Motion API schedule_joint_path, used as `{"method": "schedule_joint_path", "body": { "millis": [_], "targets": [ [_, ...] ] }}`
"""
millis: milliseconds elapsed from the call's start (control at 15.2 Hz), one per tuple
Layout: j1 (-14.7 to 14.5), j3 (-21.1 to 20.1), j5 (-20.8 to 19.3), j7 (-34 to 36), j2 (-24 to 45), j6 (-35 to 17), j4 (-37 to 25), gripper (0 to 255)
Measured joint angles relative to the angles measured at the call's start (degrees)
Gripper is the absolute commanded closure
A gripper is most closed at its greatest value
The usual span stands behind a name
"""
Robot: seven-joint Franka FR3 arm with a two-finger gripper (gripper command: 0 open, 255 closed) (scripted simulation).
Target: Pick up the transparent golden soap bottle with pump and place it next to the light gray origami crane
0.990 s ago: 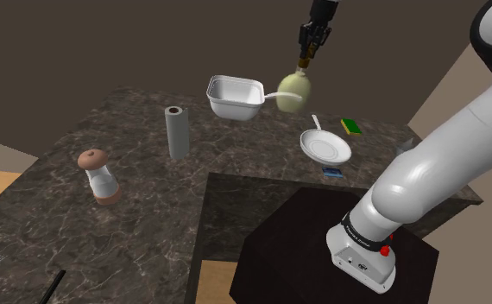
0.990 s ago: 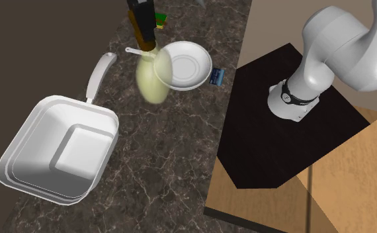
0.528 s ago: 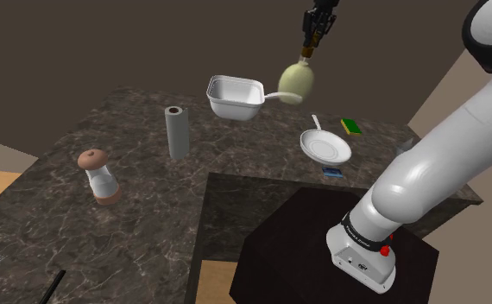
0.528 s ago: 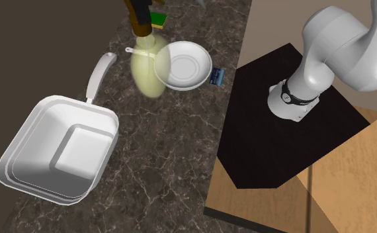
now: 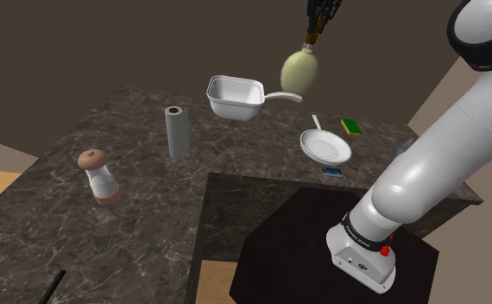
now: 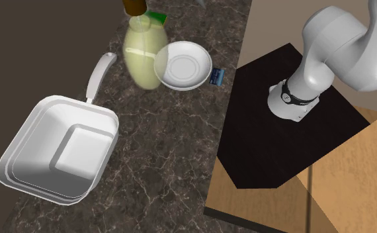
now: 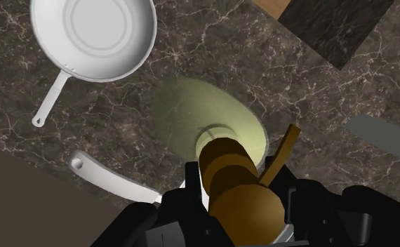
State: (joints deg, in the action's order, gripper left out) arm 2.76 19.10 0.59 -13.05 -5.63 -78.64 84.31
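The soap bottle (image 5: 300, 72) is a translucent yellow-green flask with a brown pump, hanging in the air well above the dark marble counter (image 5: 141, 186). My gripper (image 5: 318, 19) is shut on its pump top at the shoulder view's upper edge. In the second exterior view the bottle (image 6: 144, 56) hangs over the gap between the two pans. The wrist view looks down the brown pump at the bottle (image 7: 209, 123), clasped by the gripper (image 7: 241, 207). The grey roll stands on the counter off to one side; a light grey bit (image 5: 406, 145), possibly the crane, shows beside my arm.
A square white pan (image 5: 235, 97) and a round white pan (image 5: 325, 147) sit below the bottle. A green sponge (image 5: 351, 126), a small blue item (image 5: 331, 173), a grey roll (image 5: 178, 131) and a brown-topped grinder (image 5: 100, 175) stand on the counter. The black stand (image 5: 339, 250) is at lower right.
My gripper has risen with the bottle, which now hangs higher above the counter and slightly farther toward the shoulder view's right.
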Motion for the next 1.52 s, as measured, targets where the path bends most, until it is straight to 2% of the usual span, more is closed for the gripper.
{"method": "schedule_joint_path", "body": {
  "millis": [792,1320,1518],
  "targets": [
    [1.16,1.48,2.25,-1.77,6.27,11.12,-16.93,255],
    [4.71,5.35,-1.33,-10.25,-1.66,10.57,-8.82,255],
    [6.25,7.49,-2.34,-14.14,-3.09,10.85,-7.81,255]
  ]
}}
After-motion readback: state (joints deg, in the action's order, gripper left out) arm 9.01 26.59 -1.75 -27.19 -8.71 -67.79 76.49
